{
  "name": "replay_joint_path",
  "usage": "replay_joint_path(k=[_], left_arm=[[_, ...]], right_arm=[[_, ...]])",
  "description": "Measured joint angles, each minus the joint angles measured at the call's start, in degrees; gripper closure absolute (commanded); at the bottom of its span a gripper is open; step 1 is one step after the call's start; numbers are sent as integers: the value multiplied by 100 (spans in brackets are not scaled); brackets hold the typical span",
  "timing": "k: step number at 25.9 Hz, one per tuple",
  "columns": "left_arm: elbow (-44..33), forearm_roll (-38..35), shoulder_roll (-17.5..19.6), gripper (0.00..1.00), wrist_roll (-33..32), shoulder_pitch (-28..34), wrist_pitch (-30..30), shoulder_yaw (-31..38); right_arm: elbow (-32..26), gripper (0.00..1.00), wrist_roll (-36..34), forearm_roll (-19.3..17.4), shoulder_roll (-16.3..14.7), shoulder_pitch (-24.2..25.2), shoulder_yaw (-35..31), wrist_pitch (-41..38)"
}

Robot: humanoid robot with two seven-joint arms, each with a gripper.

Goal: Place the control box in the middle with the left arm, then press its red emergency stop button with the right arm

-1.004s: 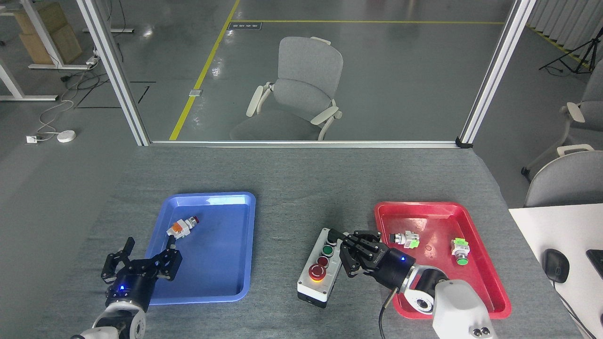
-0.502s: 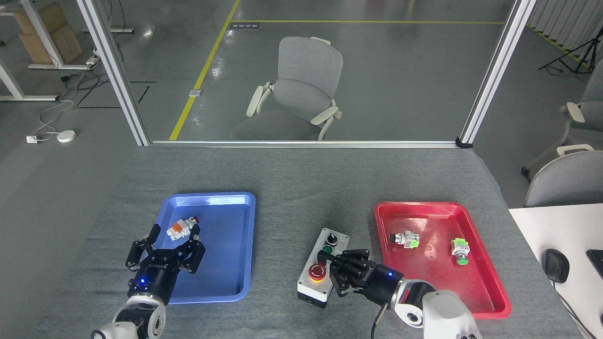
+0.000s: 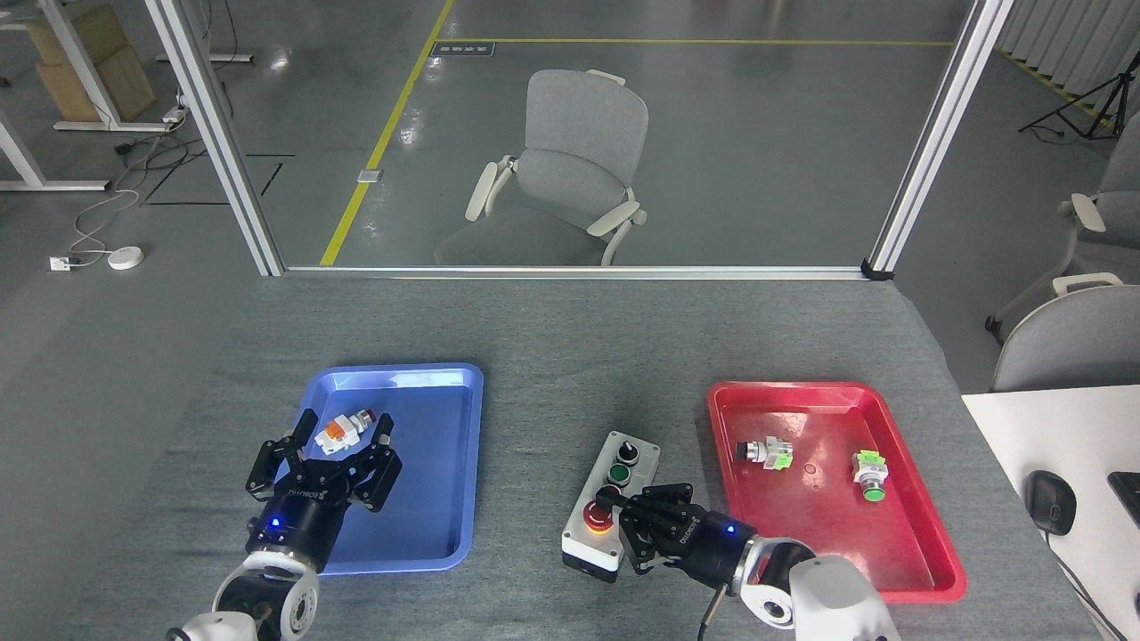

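**Right fingers close in on the emergency stop**

Sliding back along the control box (image 3: 610,503) since a second ago, the right gripper (image 3: 637,525) now has its bunched fingers (image 3: 614,506) at the large red button (image 3: 598,515); whether they touch it, I cannot tell. It grips nothing. The box lies on the table between the blue tray (image 3: 445,534) and the red tray (image 3: 926,570). The left gripper (image 3: 325,454) has advanced over the blue tray, fingers spread, empty. Risk: an off-centre push could skid or tip the unheld box.
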Motion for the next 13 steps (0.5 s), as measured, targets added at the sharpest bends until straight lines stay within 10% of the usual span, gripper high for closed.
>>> replay_joint_path(k=[11,13], left_arm=[[200,55,-19,1,-72,147,-12,7],[222,67,-23,1,-74,149,-12,9]], right_arm=[[53,100,-49,100,-6,16,35,0],[56,53,-61,29,-6,4,-1,-20]])
